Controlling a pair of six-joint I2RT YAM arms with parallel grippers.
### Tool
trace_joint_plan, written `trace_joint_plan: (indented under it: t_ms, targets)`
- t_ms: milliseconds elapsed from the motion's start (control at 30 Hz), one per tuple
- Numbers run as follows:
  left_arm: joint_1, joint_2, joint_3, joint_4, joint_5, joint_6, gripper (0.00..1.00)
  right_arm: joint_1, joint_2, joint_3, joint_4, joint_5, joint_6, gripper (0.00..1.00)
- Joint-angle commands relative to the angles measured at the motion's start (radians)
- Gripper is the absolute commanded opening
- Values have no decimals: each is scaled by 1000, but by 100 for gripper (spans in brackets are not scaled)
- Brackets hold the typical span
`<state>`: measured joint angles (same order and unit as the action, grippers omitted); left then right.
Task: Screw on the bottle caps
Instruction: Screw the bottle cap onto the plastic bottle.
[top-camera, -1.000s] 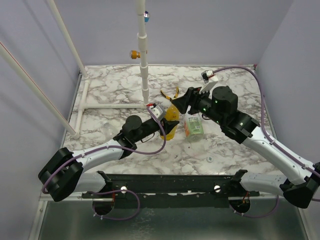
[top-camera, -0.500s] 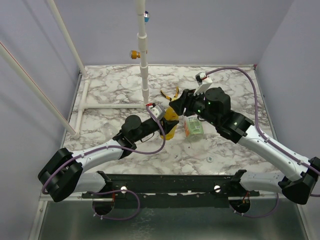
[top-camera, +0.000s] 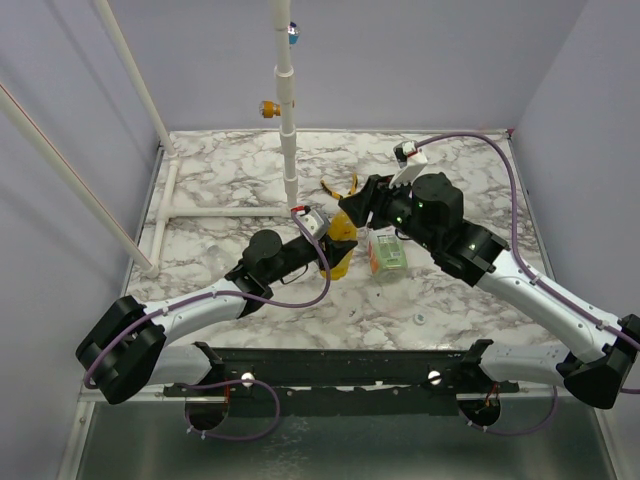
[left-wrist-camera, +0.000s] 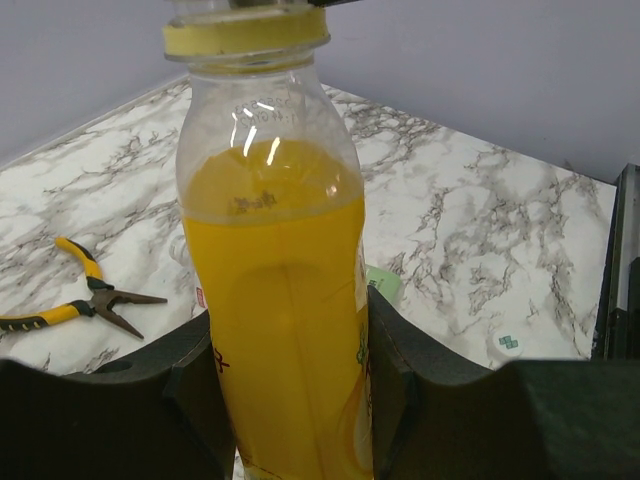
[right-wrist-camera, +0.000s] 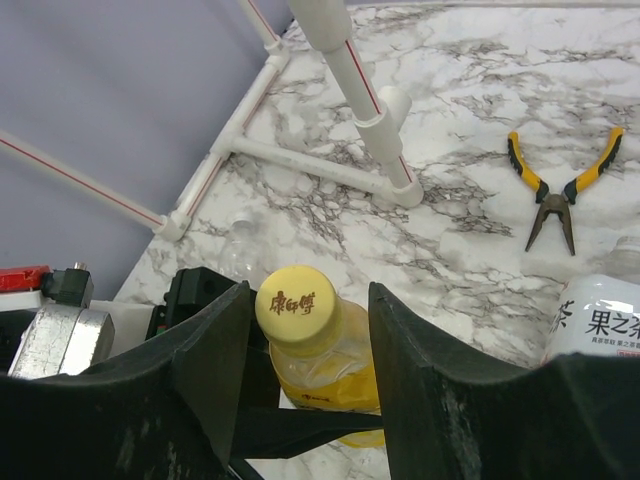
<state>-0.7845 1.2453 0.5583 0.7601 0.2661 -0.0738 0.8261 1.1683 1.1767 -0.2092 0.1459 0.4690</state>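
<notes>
The yellow bottle (top-camera: 341, 256) is held upright in the air above mid-table, and my left gripper (top-camera: 330, 256) is shut on its body (left-wrist-camera: 285, 300), a pad pressed to each side. Its yellow cap (right-wrist-camera: 293, 300) sits on the neck. My right gripper (right-wrist-camera: 308, 322) hangs over the top, open, with its jaws on either side of the cap; the left jaw is at the cap's edge and a gap shows on the right. The clear bottle (top-camera: 387, 252) with the green-and-white label lies on its side just right of it, uncapped. A whitish cap (top-camera: 421, 319) lies on the table nearer the front.
Yellow-handled pliers (top-camera: 340, 187) lie behind the bottles. A white pipe frame (top-camera: 288, 120) rises at the back centre, its base bar running left. A transparent bottle (right-wrist-camera: 235, 243) lies on the marble left of my left arm.
My right gripper has barely moved over the yellow bottle's top and its jaws have narrowed a little round the cap. The left gripper and the bottle have stayed put.
</notes>
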Motion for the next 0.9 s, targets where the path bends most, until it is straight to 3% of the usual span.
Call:
trace_joint_plan:
  t_ms: [0, 700, 867]
  targets:
    - [5, -3, -11, 28, 36, -18, 0, 11, -9, 35, 22, 32, -17, 51]
    - [6, -8, -8, 24, 37, -16, 0, 11, 16, 52, -3, 20, -20, 42]
    - [7, -4, -7, 22, 40, -15, 0, 11, 16, 46, -6, 23, -22, 33]
